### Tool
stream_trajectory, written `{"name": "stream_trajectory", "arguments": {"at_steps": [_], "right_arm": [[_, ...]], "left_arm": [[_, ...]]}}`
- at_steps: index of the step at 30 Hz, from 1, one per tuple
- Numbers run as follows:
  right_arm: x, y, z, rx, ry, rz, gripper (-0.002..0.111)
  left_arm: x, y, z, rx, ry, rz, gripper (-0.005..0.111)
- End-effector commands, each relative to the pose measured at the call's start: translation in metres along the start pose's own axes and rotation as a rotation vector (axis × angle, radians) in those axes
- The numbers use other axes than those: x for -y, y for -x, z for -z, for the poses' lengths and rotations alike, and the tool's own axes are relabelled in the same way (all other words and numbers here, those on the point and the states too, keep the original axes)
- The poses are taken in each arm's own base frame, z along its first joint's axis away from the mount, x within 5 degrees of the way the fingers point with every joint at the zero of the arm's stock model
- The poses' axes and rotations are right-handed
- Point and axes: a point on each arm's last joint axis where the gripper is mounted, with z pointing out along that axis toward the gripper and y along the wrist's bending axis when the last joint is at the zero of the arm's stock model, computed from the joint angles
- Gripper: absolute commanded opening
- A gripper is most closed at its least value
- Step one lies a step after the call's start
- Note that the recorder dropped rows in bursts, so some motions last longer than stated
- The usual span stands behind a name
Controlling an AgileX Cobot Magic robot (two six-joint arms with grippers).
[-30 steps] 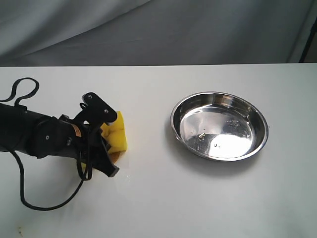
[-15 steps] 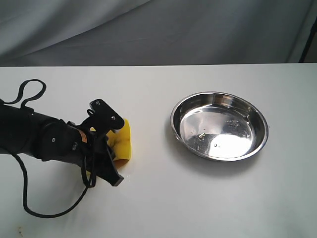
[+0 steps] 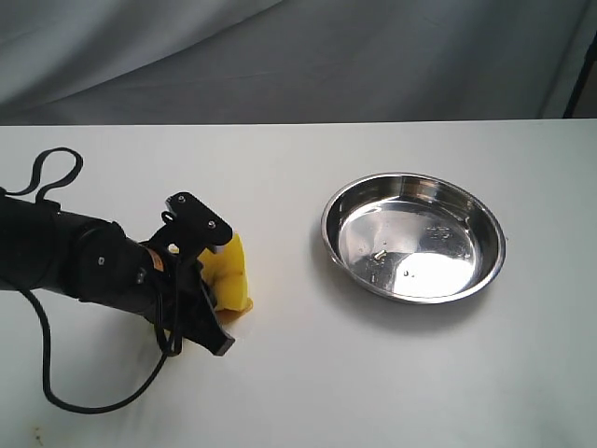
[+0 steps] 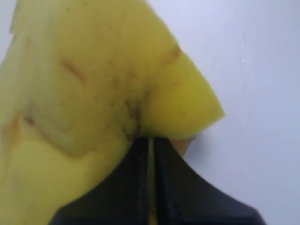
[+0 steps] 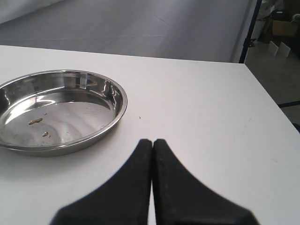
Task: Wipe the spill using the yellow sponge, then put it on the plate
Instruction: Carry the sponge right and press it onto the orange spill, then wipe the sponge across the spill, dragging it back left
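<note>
L tool [image 3: 223, 293] w/ sponge [image 3: 234, 268] — plate [image 3: 438, 273] well apart

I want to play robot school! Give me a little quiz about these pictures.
1. True or false: the yellow sponge already lies in the steel plate.
2. What does the left gripper hold? A) a spoon B) the yellow sponge C) nothing
3. Fill in: the right gripper, hanging near the plate, is empty and ___.
Key: 1 false; 2 B; 3 shut.
</note>
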Motion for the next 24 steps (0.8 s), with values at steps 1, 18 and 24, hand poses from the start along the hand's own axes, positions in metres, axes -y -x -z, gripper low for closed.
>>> {"name": "stream_trajectory", "arguments": {"at_steps": [1, 18, 24], "right_arm": [[0.0, -0.001, 0.0, 0.007, -0.001, 0.002, 0.0], [0.0, -0.001, 0.0, 0.007, -0.001, 0.002, 0.0], [0.0, -0.001, 0.0, 0.007, -0.001, 0.002, 0.0]], "left_arm": [[0.001, -0.002, -0.002, 0.019, 0.012, 0.0, 0.0], [-0.021, 0.02, 0.024, 0.261, 0.13, 0.027, 0.0], [-0.032, 0.016, 0.046, 0.241, 0.13, 0.063, 0.0]]}}
